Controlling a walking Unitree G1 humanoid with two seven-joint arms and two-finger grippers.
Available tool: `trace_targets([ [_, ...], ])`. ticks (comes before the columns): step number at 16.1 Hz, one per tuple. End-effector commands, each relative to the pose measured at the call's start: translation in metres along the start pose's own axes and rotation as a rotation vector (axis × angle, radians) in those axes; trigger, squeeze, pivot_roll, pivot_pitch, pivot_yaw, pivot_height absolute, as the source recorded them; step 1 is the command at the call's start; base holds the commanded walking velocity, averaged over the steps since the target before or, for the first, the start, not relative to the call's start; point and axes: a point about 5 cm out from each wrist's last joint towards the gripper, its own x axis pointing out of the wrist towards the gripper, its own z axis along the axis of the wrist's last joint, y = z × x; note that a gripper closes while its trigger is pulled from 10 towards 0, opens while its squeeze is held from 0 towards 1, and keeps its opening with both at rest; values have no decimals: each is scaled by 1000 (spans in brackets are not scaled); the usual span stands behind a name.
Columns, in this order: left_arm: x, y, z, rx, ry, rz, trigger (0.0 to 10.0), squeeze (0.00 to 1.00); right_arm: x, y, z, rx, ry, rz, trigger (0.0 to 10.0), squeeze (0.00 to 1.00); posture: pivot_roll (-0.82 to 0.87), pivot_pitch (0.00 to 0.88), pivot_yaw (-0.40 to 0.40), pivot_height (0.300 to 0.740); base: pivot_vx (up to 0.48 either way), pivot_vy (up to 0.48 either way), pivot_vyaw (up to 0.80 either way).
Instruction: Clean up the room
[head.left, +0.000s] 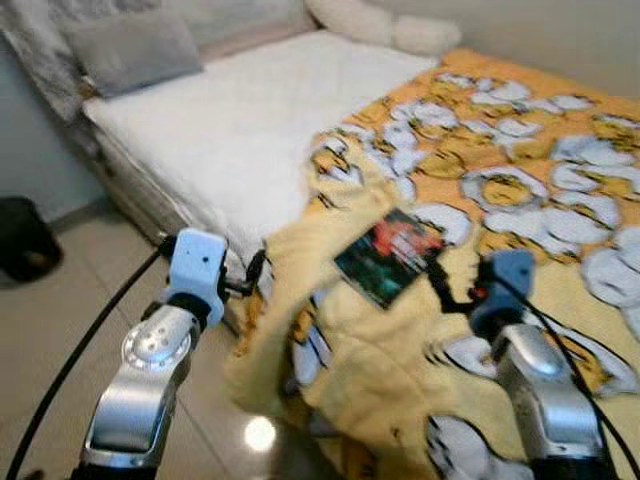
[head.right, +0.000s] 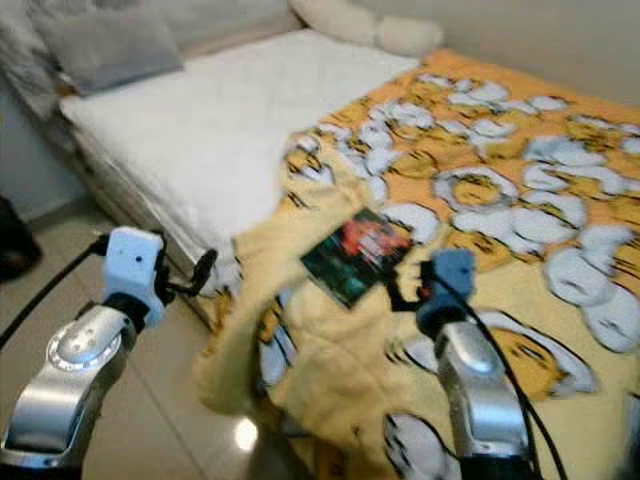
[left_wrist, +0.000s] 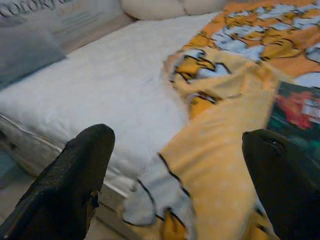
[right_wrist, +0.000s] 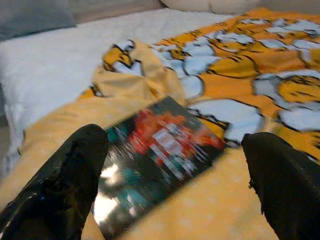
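Right wrist view: right gripper (right_wrist: 175, 165) spread wide over a glossy flat book (right_wrist: 155, 150) (on rumpled fleecy blanket (right_wrist: 280, 85)).

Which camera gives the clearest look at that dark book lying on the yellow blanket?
The right wrist view: the book lies large between the open jaws. Both eye views show it smaller; the left wrist view catches its edge.

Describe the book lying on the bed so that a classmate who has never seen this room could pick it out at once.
Start at the bed, half bare white mattress, half covered by a yellow blanket with cartoon figures. Near the blanket's bunched corner at the bed's edge, just ahead of the open right pincer, lies the book. It is the one flat, glossy, dark green and red rectangle on soft yellow cloth.
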Motion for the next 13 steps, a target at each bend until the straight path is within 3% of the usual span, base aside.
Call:
trace_targets([
  [1, 1, 4, -5, 3, 25, 5, 10000, 1000, 4, 8, 3, 6, -5, 24, 10000, 0, -15, 0, 47, 740, 352, 0, 0],
  [4, 7, -4, -4, -1, 18, -70, 10000, 1000, 5, 9, -5, -9, 65, 56, 10000, 0, -39, 0, 47, 740, 203, 0, 0],
  [5, 8, -7, -3, 13, 17, -113, 10000, 1000, 8, 11, -7, 28, 92, 87, 10000, 612, -35, 0, 42, 740, 0, 0, 0],
  [6, 8, -9, -3, 34, 23, -139, 10000, 1000, 11, 12, -7, 55, 99, 97, 10000, 1000, -31, 0, 36, 740, 0, 0, 0],
  [13, 2, -19, -20, 127, 124, -445, 10000, 1000, 53, 14, -16, 292, 241, 82, 10000, 1000, 1, 0, -17, 740, 0, 0, 0],
])
